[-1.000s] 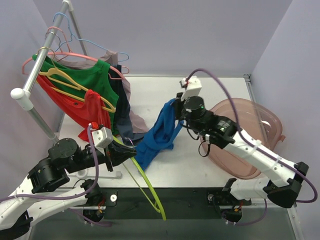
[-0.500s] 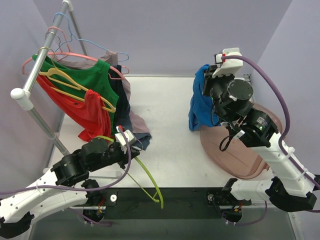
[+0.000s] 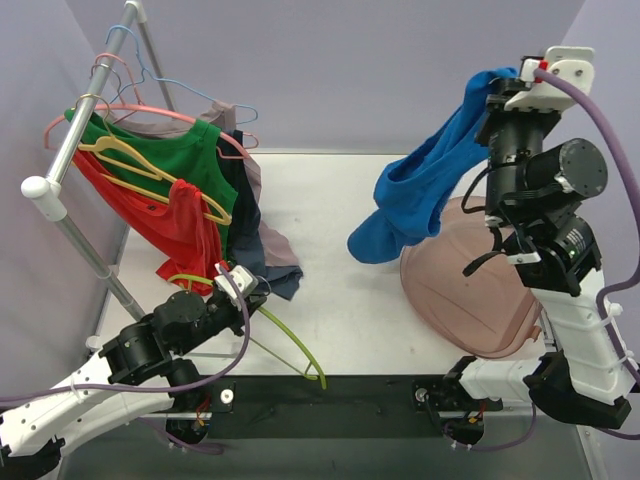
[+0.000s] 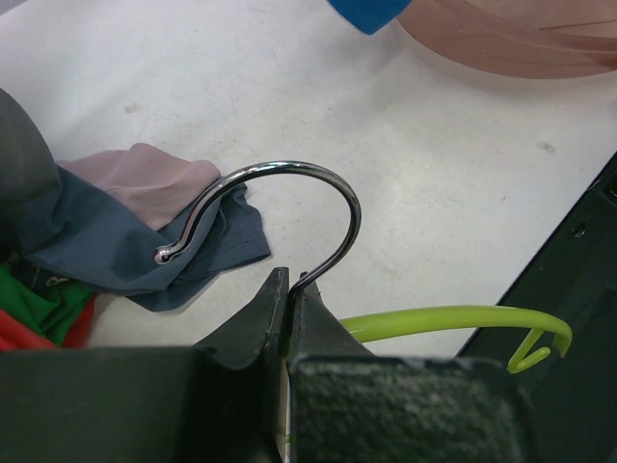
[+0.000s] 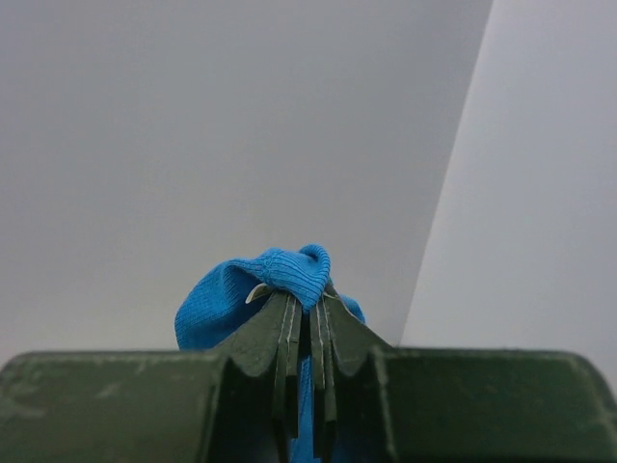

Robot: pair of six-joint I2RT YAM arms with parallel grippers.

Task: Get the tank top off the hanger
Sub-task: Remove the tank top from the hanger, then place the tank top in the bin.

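Your right end effector [image 3: 497, 92] sits high at the far right corner, and its jaws are clenched on a bunched fold of the blue tank top [image 3: 425, 190]. In the right wrist view the fingers [image 5: 285, 333] pinch a ribbed edge of the blue cloth [image 5: 260, 289], with only the plain walls behind. The tank top hangs down and to the left from that grip as a long loose drape. In the top view its lowest fold shows beside the left rim of the pink basin [image 3: 470, 305]. You cannot tell from that view whether the fold touches the tabletop [image 3: 320, 200].

The tank top is off the hanger [image 3: 290, 340] and well apart from it. Your left end effector [image 3: 243, 290] is low at the near left, with its jaws closed on the stem of the hanger's metal hook [image 4: 318, 193]. In the left wrist view the hook curls up and over to the left, and its tip shows against a grey-blue garment [image 4: 116, 246] lying on the tabletop. The hanger's lime-green arm [image 4: 453, 318] carries no cloth and reaches over the black strip at the near edge.

At the far left the rack [image 3: 80, 130] holds a green garment [image 3: 170, 150] and a red garment [image 3: 170, 225] on hangers of their own.
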